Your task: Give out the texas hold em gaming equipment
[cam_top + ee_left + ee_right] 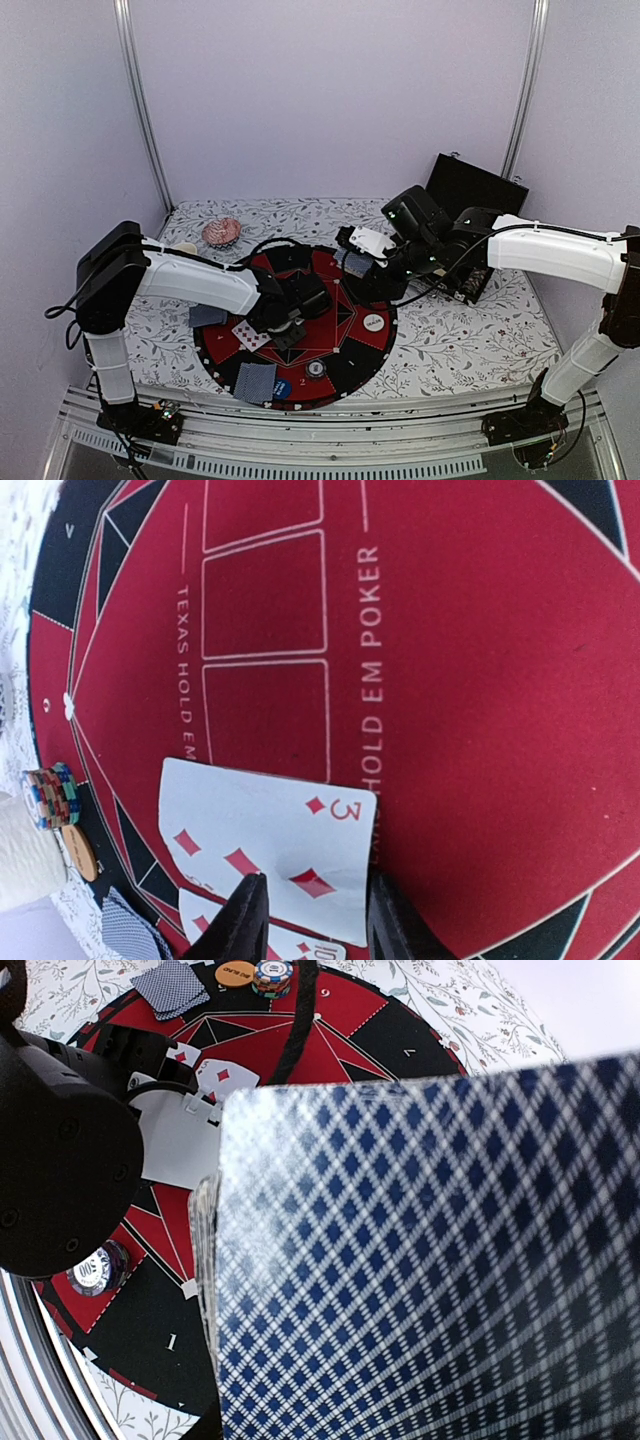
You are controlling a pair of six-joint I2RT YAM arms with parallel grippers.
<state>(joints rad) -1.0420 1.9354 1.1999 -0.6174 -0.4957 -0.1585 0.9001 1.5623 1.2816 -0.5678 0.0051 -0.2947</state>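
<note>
Straddling card [270, 830] at mat [345, 300] 9 o'clock w/ L gripper [315, 925] spread; clamping deck [430, 1260] w/ R gripper [365, 285]. Could drag card if pads [245, 920] catch.

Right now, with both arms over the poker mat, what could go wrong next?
The deck, held by the right gripper, looks splayed at its edge; cards might slip out. The open left gripper sits over the three of diamonds, which overlaps a second card; closing could drag both. The grippers are close together and might collide.
</note>
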